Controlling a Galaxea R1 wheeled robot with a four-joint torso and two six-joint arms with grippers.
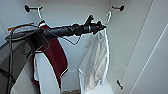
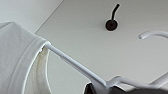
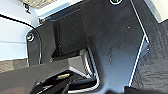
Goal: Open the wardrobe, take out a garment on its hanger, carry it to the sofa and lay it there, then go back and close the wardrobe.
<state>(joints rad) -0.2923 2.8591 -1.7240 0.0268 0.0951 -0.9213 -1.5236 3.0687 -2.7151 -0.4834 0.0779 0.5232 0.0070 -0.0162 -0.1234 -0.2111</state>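
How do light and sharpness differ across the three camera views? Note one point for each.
Head view: bright, even light in the open wardrobe; the white garment blurs into the pale walls. Left wrist view: soft and pale, with the hanger hardly darker than the panel behind. Right wrist view: mostly dark robot parts, with bright patches at the edges.

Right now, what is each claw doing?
Left claw: at the hanger carrying the white T-shirt; grip cannot be told.
Right claw: cannot be told.
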